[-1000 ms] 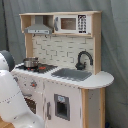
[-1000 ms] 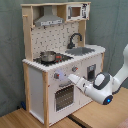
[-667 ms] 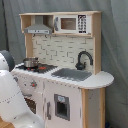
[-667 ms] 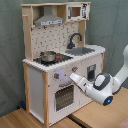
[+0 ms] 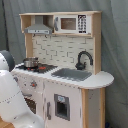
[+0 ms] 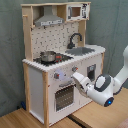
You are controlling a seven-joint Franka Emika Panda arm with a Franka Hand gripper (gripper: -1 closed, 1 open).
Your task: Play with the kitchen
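First exterior view. The kitchen (image 5: 62, 70) fills the frame, standing against a grey curtain (image 5: 114, 50). Upper shelf: grey hood (image 5: 39, 27) at the first exterior view's left, microwave (image 5: 72, 23) to its right. Countertop: a small metal pot (image 5: 30, 62) sits on the stovetop (image 5: 35, 67); the grey sink (image 5: 71, 74) is beside it, with the black faucet (image 5: 83, 60) behind the basin. The white arm (image 5: 12, 100) occupies the lower left corner and covers part of the oven front; its tip is out of sight here, so the jaws cannot be judged from this side.

Second exterior view. The kitchen (image 6: 60, 60) stands on a light wooden tabletop (image 6: 30, 119). The arm (image 6: 107, 87) reaches in from the second exterior view's right, its white wrist pointing toward the front panel. The gripper (image 6: 75, 76) is at the knob row, just above the windowed oven door (image 6: 64, 96) and close to a knob (image 6: 57, 76). Contact with the panel: cannot tell. Whether the jaws are spread or closed: cannot tell; they merge with the white front. The pot (image 6: 48, 56) is on the stovetop, the faucet (image 6: 75, 38) over the sink (image 6: 80, 50), well above the wrist. Nothing lies between the wrist and the panel.
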